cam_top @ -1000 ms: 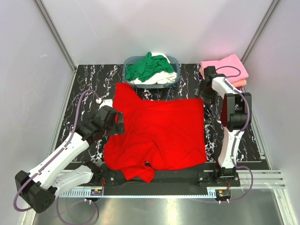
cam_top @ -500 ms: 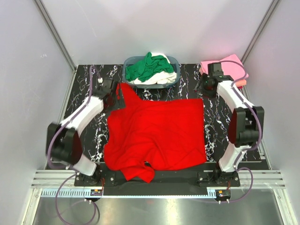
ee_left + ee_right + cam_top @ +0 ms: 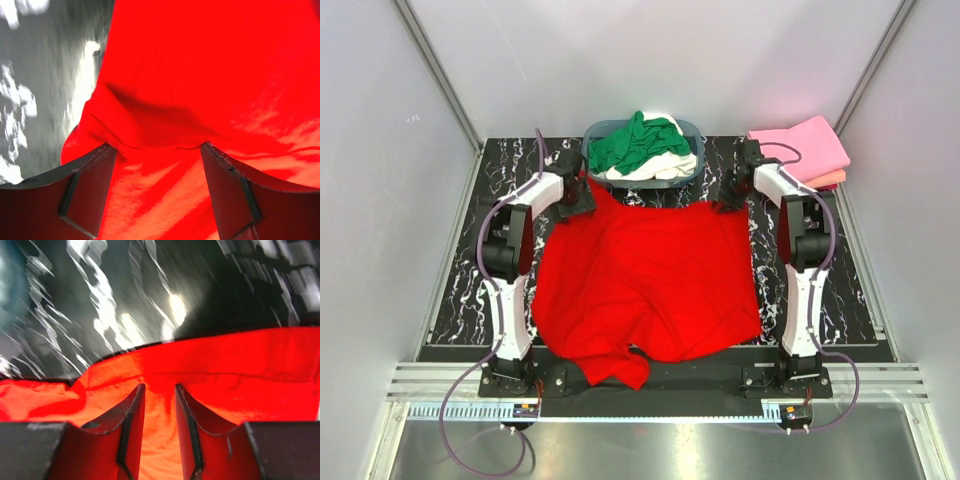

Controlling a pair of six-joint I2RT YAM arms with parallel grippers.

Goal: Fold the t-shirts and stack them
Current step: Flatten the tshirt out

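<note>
Top camera overhead, far; both wrist cameras close, sharing red t-shirt point(image 3: 650, 280).

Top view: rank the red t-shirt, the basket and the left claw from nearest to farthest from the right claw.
1. red t-shirt: its far right corner lies at the right claw.
2. blue-grey basket: far centre, to that claw's left.
3. left claw: at the shirt's far left corner.
</note>
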